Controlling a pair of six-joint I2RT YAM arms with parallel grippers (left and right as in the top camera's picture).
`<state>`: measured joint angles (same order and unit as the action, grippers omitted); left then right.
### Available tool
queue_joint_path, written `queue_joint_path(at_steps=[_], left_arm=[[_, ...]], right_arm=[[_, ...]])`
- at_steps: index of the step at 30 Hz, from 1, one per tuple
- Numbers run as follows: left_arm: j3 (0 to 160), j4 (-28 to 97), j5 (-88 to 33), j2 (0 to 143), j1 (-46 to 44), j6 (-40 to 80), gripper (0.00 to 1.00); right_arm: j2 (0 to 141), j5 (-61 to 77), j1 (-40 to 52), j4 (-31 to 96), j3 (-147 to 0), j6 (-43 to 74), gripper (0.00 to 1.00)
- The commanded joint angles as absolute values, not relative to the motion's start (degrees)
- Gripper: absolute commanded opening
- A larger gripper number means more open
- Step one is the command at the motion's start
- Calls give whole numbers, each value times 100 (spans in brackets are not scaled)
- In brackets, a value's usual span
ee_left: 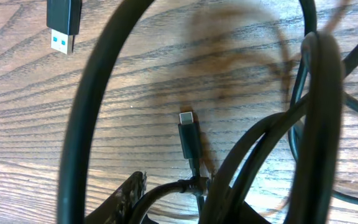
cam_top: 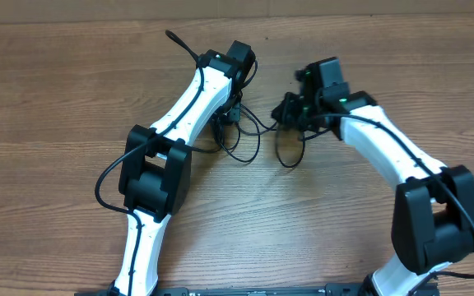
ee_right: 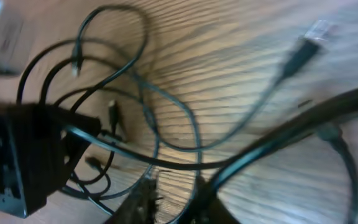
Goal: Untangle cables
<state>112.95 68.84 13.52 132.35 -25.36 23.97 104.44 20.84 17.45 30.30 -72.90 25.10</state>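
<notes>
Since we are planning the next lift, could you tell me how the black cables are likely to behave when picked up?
Probably floppy: the cables curl in loose loops and would sag. Likely light, being thin. Their crossing strands and the small plug may snag and drag neighbours along.

Below me: big wood table, brown and flat. Long wavy lines run across wood, side to side. Some lines dark, some pale. Wood looks smooth. Along far side, at top of overhead view: thin lighter strip, tan. Light looks soft. I see fuzzy brown shadows on wood close under me.
</notes>
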Motion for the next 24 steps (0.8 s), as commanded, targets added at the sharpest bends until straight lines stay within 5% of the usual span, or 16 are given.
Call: queue_joint_path(at_steps=[1, 10, 24], left_arm=[[11286, 6908, 1347, 13310, -2480, 2375, 20], [11286, 6965, 1216, 13310, -2475, 2121, 21], [11288, 7043, 580, 13310, -2353, 1153, 20]], right_arm=[[10462, 2128, 1885, 2803, -7275, 1374, 31], [10602, 2108, 1992, 2598, -7275, 38, 47], [10750, 2565, 2067, 2547, -7269, -1704, 51]])
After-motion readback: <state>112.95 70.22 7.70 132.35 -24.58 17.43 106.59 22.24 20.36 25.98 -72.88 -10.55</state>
